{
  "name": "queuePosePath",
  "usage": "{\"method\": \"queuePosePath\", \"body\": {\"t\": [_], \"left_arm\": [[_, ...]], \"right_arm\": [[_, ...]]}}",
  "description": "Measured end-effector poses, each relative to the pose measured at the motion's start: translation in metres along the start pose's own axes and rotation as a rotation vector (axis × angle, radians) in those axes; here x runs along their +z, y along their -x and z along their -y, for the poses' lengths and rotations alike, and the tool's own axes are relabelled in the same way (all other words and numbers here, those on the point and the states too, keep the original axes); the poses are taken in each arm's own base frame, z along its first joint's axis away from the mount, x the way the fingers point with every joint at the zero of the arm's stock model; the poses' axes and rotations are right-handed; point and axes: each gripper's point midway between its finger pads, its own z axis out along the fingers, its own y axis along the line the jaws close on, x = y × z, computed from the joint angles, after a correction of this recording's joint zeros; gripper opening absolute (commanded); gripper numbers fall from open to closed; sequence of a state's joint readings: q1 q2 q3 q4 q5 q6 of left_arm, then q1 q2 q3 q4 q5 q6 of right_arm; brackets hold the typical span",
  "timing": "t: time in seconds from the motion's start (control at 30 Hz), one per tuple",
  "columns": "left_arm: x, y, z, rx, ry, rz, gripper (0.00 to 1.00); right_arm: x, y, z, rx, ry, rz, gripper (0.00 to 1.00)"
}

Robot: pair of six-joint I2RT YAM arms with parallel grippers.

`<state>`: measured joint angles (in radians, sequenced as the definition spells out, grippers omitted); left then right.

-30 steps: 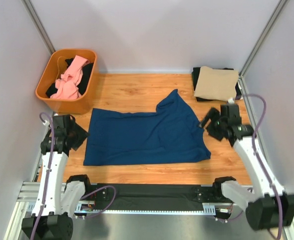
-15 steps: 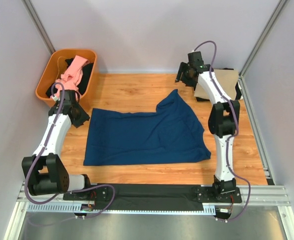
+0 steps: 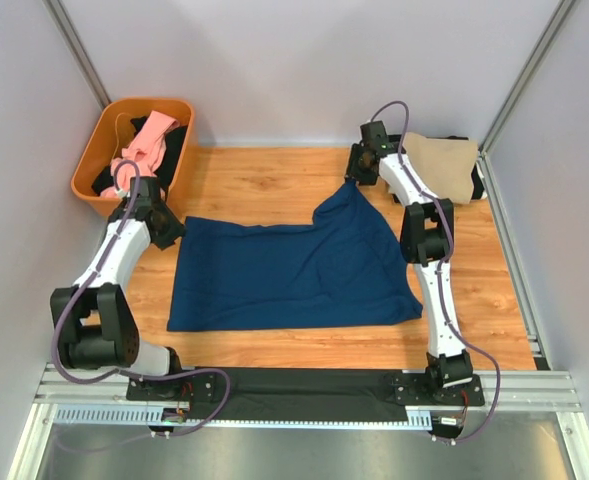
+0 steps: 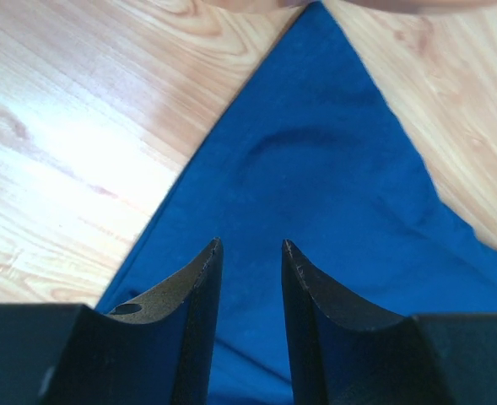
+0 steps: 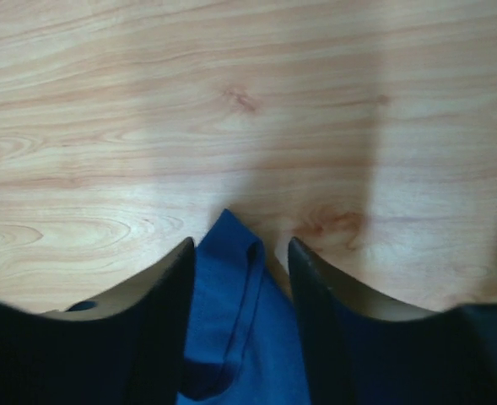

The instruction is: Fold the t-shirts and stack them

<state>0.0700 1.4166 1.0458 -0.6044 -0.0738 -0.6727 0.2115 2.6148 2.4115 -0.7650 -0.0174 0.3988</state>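
A navy blue t-shirt [image 3: 284, 275] was spread flat, plain side up, across the middle of the wooden table [image 3: 264, 180], with one far corner drawn up into a peak towards the back wall. The left gripper [image 4: 250, 245] was set low over the shirt's far-left corner; in the left wrist view its two fingers [image 4: 202, 287] were seen a narrow gap apart, with smooth blue cloth lying between and beneath them, not pinched. The right gripper [image 5: 240, 242] was placed at the raised far peak, where its jaws were parted somewhat wider and the hemmed tip of the cloth was straddled by them without being clamped.

Just beside the left arm, at the far-left corner of the table, an orange basket [image 3: 86, 180] was seen, with a pink t-shirt [image 3: 144, 150] heaped in it over a black garment [image 3: 174, 150]. At the far right a folded tan t-shirt [image 3: 436, 165] was laid on a black t-shirt [image 3: 458, 139]; the left side of that stack was hidden by the right arm, which was stretched across it. The navy shirt itself was only a little apart from the basket and from the stack.
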Motion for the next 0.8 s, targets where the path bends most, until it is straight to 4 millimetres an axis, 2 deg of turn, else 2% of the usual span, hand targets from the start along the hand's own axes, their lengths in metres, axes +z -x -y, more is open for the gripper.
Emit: {"method": "queuePosePath", "body": {"t": [0.1,0.13,0.2,0.23,0.43,0.7,0.8], "left_arm": [[0.015,-0.004,-0.001,0.009,0.034,-0.022,0.41],[0.021,-0.006,0.0,0.014,0.044,-0.03,0.41],[0.033,-0.007,0.006,0.034,0.065,-0.047,0.43],[0.04,-0.007,0.009,0.044,0.073,-0.054,0.44],[0.08,0.009,0.029,0.062,0.123,-0.061,0.52],[0.089,0.013,0.057,0.033,0.185,-0.047,0.57],[0.093,0.007,0.069,0.034,0.209,-0.032,0.57]], "right_arm": [[0.005,0.001,-0.003,-0.01,0.013,0.021,0.28],[0.006,0.002,-0.004,-0.01,0.016,0.03,0.18],[0.009,0.002,-0.004,-0.011,0.021,0.04,0.1],[0.009,0.002,-0.003,-0.01,0.022,0.043,0.01],[0.007,-0.002,-0.003,-0.001,0.043,0.077,0.0],[-0.003,-0.016,-0.001,0.015,0.076,0.092,0.0],[-0.009,-0.024,0.0,0.018,0.088,0.095,0.0]]}}
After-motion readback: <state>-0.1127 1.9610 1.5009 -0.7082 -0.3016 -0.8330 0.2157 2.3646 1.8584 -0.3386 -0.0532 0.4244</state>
